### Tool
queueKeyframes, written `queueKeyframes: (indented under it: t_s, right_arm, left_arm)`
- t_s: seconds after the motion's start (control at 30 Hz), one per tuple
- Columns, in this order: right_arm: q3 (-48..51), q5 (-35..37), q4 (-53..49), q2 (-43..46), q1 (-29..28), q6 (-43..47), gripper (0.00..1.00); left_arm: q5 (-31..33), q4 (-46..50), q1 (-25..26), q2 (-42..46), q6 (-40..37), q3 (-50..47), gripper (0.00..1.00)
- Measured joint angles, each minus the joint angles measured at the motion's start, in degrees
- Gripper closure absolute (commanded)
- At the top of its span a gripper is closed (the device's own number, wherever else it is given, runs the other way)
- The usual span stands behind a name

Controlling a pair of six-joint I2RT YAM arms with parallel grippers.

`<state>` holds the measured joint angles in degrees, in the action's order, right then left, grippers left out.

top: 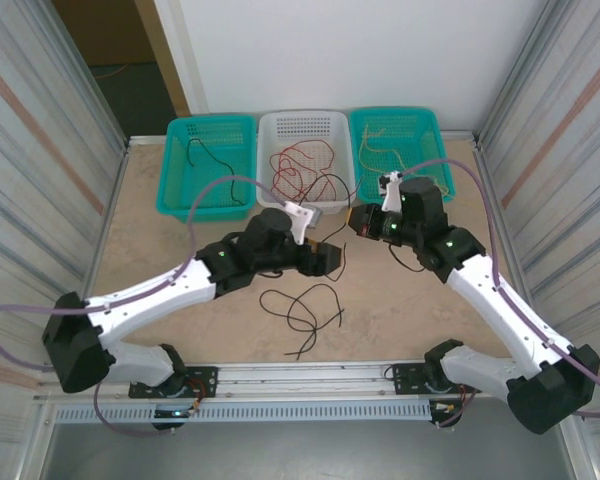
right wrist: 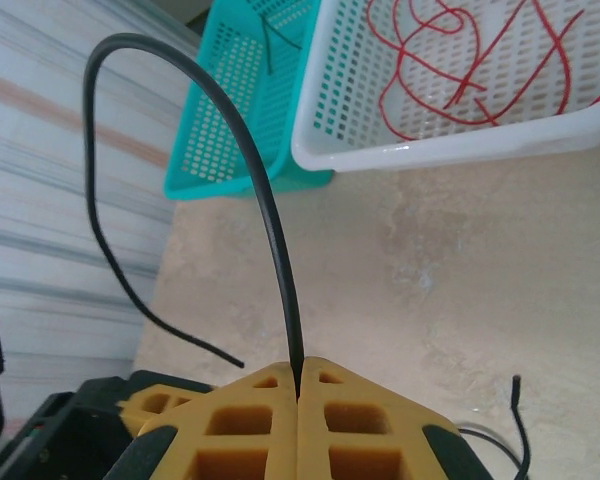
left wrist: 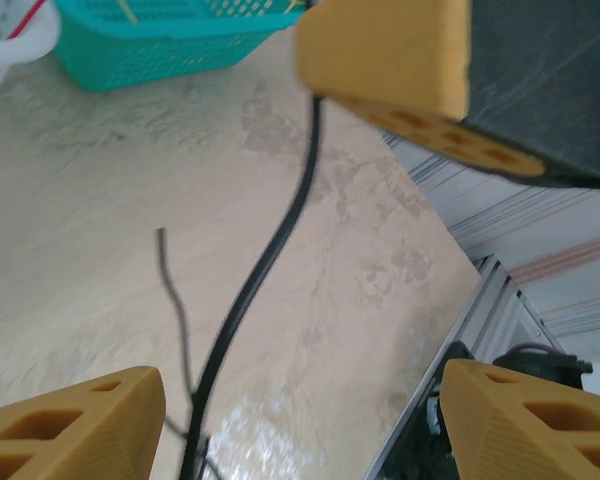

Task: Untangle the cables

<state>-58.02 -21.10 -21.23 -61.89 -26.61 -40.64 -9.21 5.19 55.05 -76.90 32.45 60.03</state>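
My right pincer (right wrist: 298, 392) pinches a black cable (right wrist: 272, 235) arching up from its tips. My left pincer (left wrist: 300, 400) stands spread, that cable passing between its fingers.

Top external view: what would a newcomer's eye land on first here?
Mid-table, the right gripper is shut on a black cable arcing up from its fingertips, and the left gripper stands open around it. Behind, the white basket at the far edge holds red cables, and a loose black cable lies near the arm bases.
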Motion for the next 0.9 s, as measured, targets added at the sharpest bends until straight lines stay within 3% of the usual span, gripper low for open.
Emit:
queueKeyframes:
  t_s: [0.07,0.17,0.37,0.6,0.8,0.83,0.9]
  right_arm:
    - [-1.38,-3.76,-1.66,-0.68,1.77,1.14,1.0]
    - [-3.17,-7.63,-3.69,-0.42,3.41,2.49,1.0]
    - [-1.77,-11.15,-2.47,4.72,3.72,-0.61,1.0]
    - [4.83,-7.34,3.26,13.49,0.98,-9.86,1.0]
    - [5.42,-6.91,2.67,11.8,-1.09,-14.1,1.0]
    - [5.42,-6.99,2.56,11.1,-1.38,-14.47,0.94]
    - [5.14,-6.51,1.7,9.94,-1.84,-14.67,0.68]
  left_arm:
    - [0.83,-2.01,0.94,-2.64,-0.85,2.05,0.45]
    - [2.03,-4.22,2.05,-6.4,-2.32,5.22,0.7]
    - [4.42,-3.82,5.62,-8.46,-5.66,8.52,1.0]
    - [4.63,-5.11,6.84,-6.34,-5.07,6.05,1.0]
    - [7.67,-15.74,6.84,-1.18,-4.07,-4.35,1.0]
    - [8.07,-16.65,6.84,-0.57,-3.93,-5.33,1.0]
    - [8.96,-16.94,6.84,0.11,-3.91,-5.92,1.0]
